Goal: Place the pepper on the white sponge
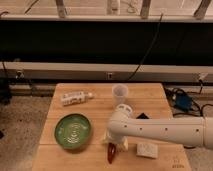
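The pepper (110,153) lies at the front edge of the bench (60,158), about midway along it, its tip pointing toward that edge. My gripper (114,144) is right over its upper end; I cannot tell whether I have hold of it. The white sponge (147,149) sits just beside it, toward the front right corner, apart from the pepper. I judge this the pick-up step. Next comes a lift, a short carry rightward and a set-down on the sponge.
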Motion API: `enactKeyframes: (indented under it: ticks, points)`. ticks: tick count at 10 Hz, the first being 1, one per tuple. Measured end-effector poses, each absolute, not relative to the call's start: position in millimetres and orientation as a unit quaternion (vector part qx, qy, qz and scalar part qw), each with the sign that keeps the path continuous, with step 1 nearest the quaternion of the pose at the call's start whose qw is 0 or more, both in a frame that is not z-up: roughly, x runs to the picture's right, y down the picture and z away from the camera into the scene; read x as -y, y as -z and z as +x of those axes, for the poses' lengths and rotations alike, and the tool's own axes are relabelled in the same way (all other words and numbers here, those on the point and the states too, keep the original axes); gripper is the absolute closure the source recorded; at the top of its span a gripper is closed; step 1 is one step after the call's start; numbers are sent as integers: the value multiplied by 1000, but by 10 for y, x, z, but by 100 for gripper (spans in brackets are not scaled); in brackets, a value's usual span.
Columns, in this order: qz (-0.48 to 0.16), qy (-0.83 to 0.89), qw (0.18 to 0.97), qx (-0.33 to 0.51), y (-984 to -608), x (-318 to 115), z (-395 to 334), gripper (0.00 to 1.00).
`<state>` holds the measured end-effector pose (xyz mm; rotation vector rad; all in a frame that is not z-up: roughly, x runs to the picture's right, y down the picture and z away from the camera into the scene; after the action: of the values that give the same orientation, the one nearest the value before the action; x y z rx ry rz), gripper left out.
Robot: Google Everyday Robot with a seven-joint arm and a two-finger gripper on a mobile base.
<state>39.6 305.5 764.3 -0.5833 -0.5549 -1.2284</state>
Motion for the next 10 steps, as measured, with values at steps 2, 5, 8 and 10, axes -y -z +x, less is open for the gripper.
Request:
enactKeyframes:
  ticks: [2,5,8,10]
  points:
    - [-275,569,733,254,-7651,-3089,401,70]
    - [-276,571,730,254,-7649,-3102,400,98]
    - [-276,571,730,254,-7646,-3100,397,100]
    - [-271,570,733,254,-7625,-3076,386,100]
